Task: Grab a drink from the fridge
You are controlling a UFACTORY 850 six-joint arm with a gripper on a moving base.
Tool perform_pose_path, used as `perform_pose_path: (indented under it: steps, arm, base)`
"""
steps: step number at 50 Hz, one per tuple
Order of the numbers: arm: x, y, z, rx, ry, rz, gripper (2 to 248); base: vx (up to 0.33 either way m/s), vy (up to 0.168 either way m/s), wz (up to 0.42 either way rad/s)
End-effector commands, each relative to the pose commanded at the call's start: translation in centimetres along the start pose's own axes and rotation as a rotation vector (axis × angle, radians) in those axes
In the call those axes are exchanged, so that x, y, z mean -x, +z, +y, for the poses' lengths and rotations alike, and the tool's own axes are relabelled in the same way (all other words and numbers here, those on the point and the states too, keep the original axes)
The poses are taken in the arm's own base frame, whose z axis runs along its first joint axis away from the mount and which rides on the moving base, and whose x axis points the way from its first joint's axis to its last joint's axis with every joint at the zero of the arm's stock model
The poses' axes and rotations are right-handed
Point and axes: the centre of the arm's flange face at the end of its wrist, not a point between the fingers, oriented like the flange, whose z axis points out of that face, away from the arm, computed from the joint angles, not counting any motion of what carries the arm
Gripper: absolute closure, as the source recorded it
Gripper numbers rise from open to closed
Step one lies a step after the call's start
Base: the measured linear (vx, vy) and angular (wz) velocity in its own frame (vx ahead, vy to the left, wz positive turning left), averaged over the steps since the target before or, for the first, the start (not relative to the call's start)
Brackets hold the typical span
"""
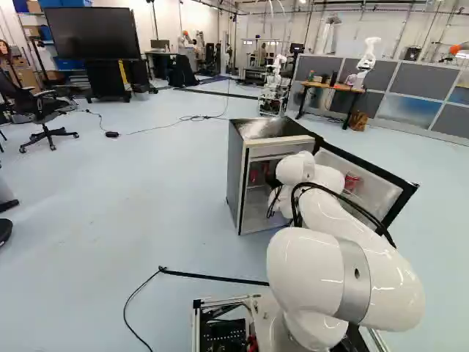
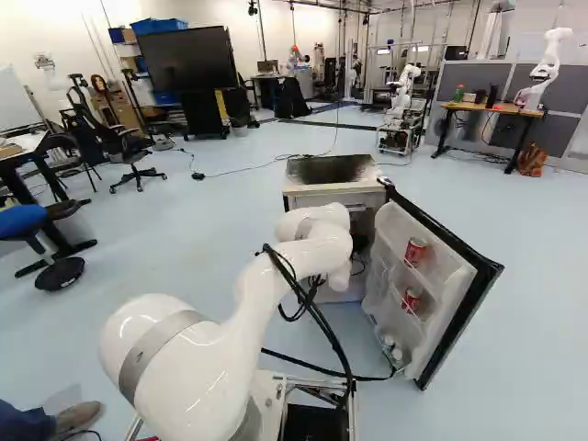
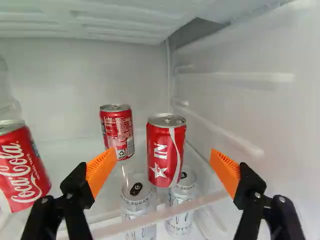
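The pincer (image 3: 163,156) was spread wide inside the fridge (image 2: 333,195), its two orange pads (image 3: 101,170) well apart, and it gripped nothing; neither pad could be seen touching a can. Ahead of the gap stood the nearest red can (image 3: 165,152), upright on the fridge's clear shelf (image 3: 145,218), close to the shelf's front edge. Deeper in the fridge, just behind that one and a little farther from the fridge's side wall (image 3: 260,115), stood a second red can (image 3: 116,132), also upright. A third red can (image 3: 24,167) was on the same level of the fridge, farthest from that side wall and out beyond one finger of the pincer. Below the clear shelf, lower in the fridge, two pale cans (image 3: 137,202) showed side by side. The white arm (image 2: 312,253) reached into the fridge through its front opening. The fridge door (image 2: 450,276) was swung open, at the right of the fridge in both base views, and its racks held an upper door can (image 2: 415,251) and a lower door can (image 2: 411,300), both red. Beyond the fridge stood another robot (image 1: 273,84), with a table (image 1: 331,87) beyond the fridge as well, near the grey partitions (image 1: 420,81).
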Motion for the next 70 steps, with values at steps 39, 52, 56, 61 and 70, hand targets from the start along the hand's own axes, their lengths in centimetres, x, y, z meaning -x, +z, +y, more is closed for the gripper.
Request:
perform_pose_path:
  steps: [39,52,56,61,70]
  arm:
    - [0.3,0.5,-0.1,-0.002,-0.004,0.018,132]
    - [-0.8,0.7,0.0,-0.002,-0.004,0.016,158]
    - [-1.4,0.8,0.0,-0.002,-0.003,0.015,158]
    - [-2.1,0.9,0.1,-0.002,-0.003,0.014,158]
    - [-2.6,1.0,0.1,-0.003,-0.003,0.013,158]
  base:
    - [0.000,0.000,0.000]
    - [0.000,0.000,0.000]
    - [0.000,0.000,0.000]
    - [0.000,0.000,0.000]
    - [0.000,0.000,0.000]
